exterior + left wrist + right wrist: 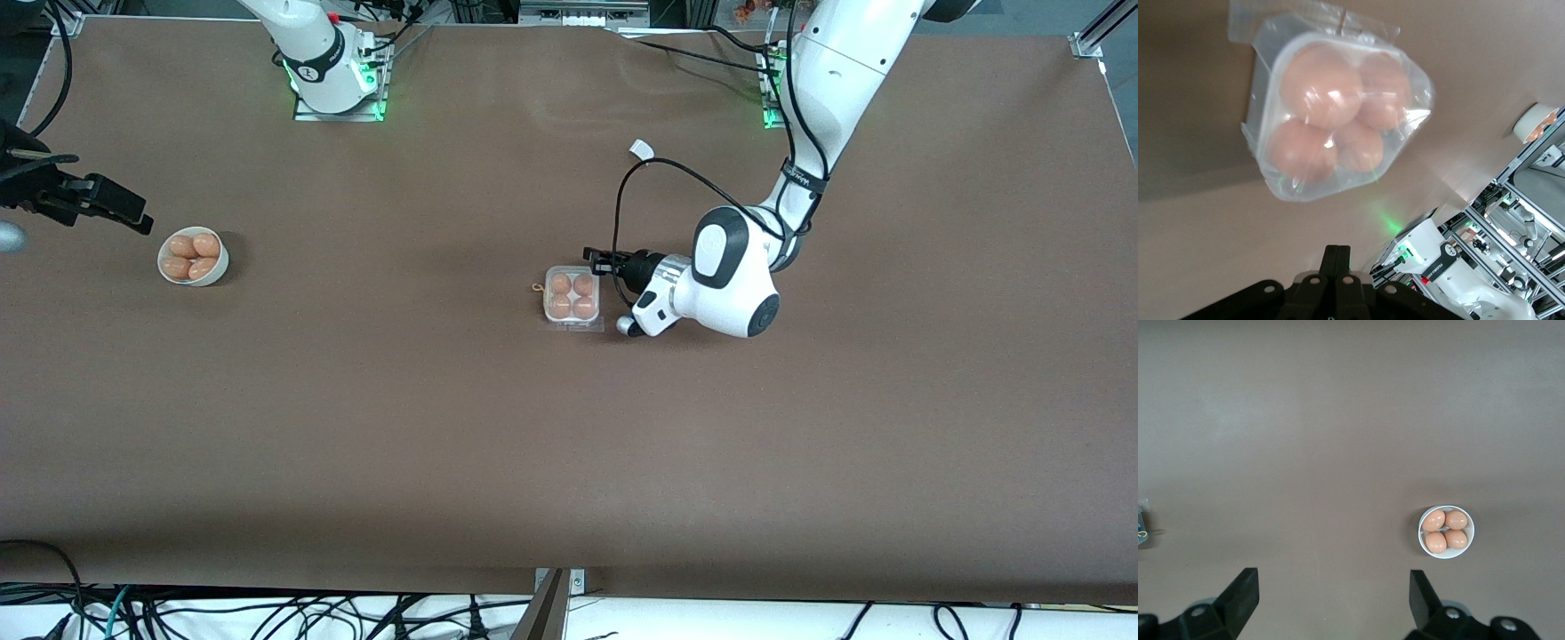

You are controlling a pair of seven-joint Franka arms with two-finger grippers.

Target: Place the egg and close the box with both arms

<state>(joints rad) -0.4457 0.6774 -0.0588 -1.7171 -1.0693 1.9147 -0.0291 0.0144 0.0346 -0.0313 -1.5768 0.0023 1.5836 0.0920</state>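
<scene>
Clear lid lay shut over four eggs in the box (572, 298); left gripper (594, 260) beside it, jaws shut, empty; right gripper (133, 218) by the bowl (193, 258), jaws wide, empty.

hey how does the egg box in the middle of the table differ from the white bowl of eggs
The box is square with a clear lid over its eggs; the bowl is round and uncovered. The box sits mid-table beside the shut left end effector; the bowl lies toward the right arm's end, near the open right end effector. The box's eggs sit in a tidy square; the bowl's are loosely piled. Both hold four orange-brown eggs.
</scene>
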